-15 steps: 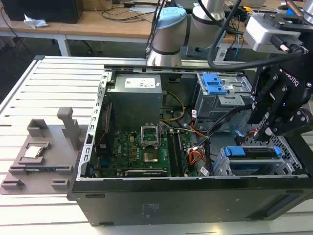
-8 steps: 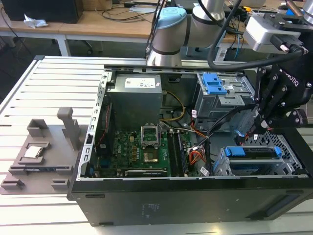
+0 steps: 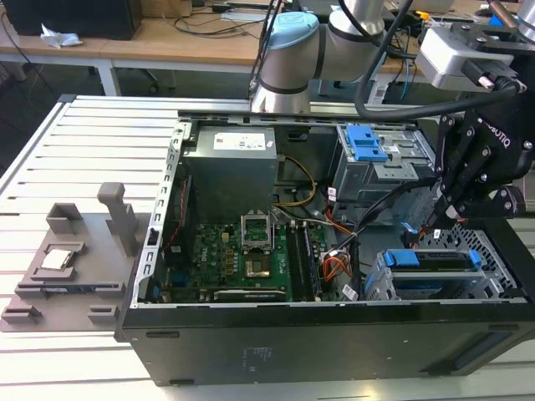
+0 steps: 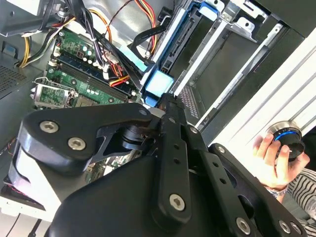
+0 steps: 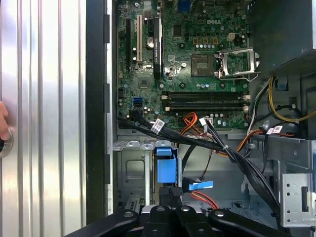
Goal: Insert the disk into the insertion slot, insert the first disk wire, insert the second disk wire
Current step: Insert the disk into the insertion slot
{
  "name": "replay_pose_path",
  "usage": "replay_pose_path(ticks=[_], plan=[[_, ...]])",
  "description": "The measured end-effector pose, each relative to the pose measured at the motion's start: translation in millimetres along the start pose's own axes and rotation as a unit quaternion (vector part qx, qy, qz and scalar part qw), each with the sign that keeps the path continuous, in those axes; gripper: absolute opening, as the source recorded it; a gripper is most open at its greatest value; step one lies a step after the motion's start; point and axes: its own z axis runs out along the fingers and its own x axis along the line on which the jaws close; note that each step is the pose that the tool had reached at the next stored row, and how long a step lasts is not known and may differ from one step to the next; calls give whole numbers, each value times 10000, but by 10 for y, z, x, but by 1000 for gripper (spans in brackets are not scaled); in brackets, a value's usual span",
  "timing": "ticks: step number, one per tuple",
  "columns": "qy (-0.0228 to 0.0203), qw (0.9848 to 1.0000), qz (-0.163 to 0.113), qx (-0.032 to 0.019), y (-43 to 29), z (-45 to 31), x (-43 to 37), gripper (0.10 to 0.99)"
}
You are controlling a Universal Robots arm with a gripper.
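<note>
Since the disk [image 3: 436, 261] already sits down in its metal cage [image 3: 500, 259], at the case's corner on the exterior view's right, the gripper [image 3: 436, 224] hangs just above it among the black cables [image 3: 393, 200], presumably for the wiring part.

The first wrist view gets in closer. The fingers [image 5: 177, 197] are pinched together right by the disk's blue tab, with a blue-ended cable [image 5: 200, 185] loose beside them. Can't tell if anything's caught between them.

The second wrist view adds a person's hand [image 4: 271, 159] on a knob [image 4: 289, 139] outside the case.
</note>
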Motion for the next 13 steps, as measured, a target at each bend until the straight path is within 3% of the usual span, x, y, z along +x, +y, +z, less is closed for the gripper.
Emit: replay_pose_path(ticks=[3,8,13], plan=[[-1,10000,0,-1,-21,1,-4,106],[-1,10000,0,-24,-139,5,-26,106],[2,10000,0,-47,-212,154,-28,106]])
